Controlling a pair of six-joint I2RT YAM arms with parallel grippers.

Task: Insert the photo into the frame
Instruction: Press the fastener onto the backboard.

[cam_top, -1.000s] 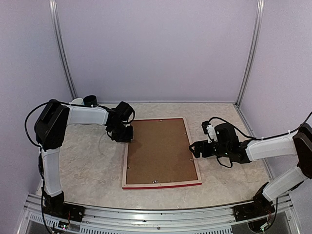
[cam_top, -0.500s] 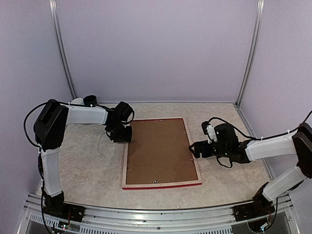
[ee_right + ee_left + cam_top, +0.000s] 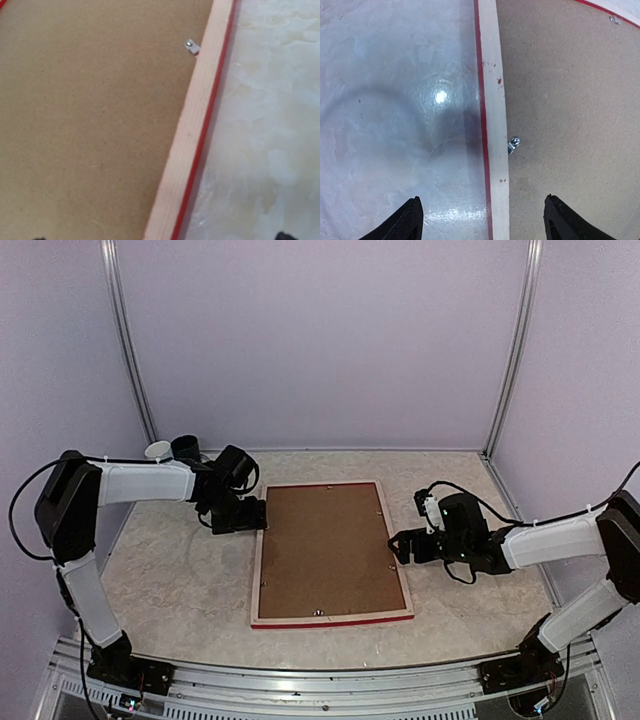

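Note:
The frame (image 3: 257, 575) lies face down in the middle of the table, its pale wood back up and a red line along its edge. A brown backing board (image 3: 327, 550) fills it. The photo is hidden. My left gripper (image 3: 254, 513) hovers open at the frame's upper left rail (image 3: 492, 100), one finger over the table and the other over the board (image 3: 570, 100). A small metal tab (image 3: 513, 144) sits at the rail's inner edge. My right gripper (image 3: 397, 547) is open over the right rail (image 3: 195, 125), near another tab (image 3: 191, 47).
A black cup (image 3: 185, 447) and a white cup (image 3: 157, 451) stand at the back left corner. Lilac walls with metal posts (image 3: 130, 340) close in the marbled table (image 3: 170, 570) on three sides.
My left gripper has opened wide and drawn back to the left off the frame's corner, with its arm swinging out leftward. The right arm and the frame have stayed put.

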